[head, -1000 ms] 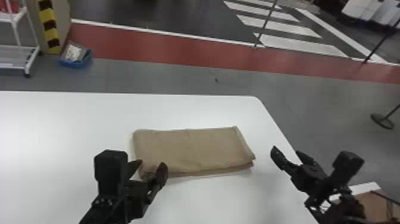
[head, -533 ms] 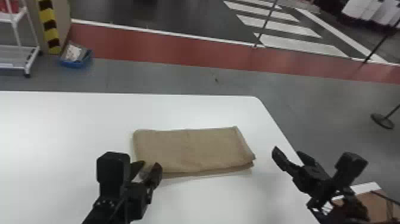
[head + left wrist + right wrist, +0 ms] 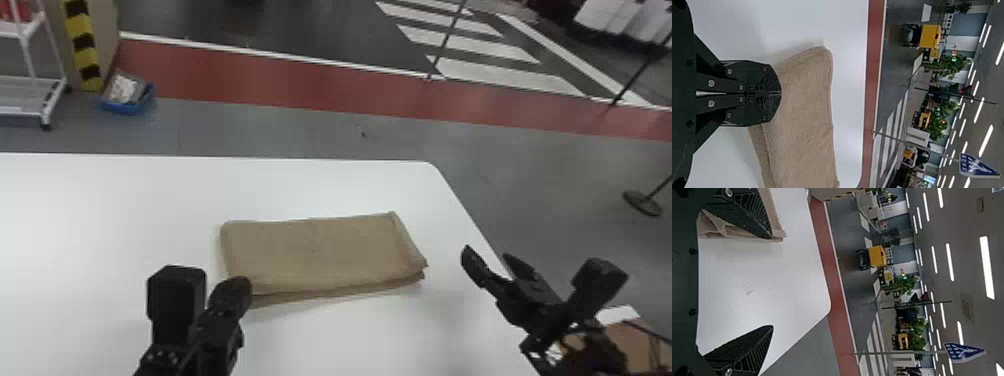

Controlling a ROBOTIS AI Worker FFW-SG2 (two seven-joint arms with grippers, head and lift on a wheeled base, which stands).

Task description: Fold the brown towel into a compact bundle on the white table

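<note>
Brown towel (image 3: 320,252), one: folded into a layered oblong, lying on the white table (image 3: 110,215). My left gripper (image 3: 239,285): fingers pressed together, at the towel's near left corner. My right gripper (image 3: 487,254): fingers spread wide, just beyond the towel's right end.

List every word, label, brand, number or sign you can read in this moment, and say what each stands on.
No word, brand or number is readable.
Blue sign on a pole in the background: white markings, any lettering too small to read.
Brown towel: no print seen.
White table: no lettering seen.
</note>
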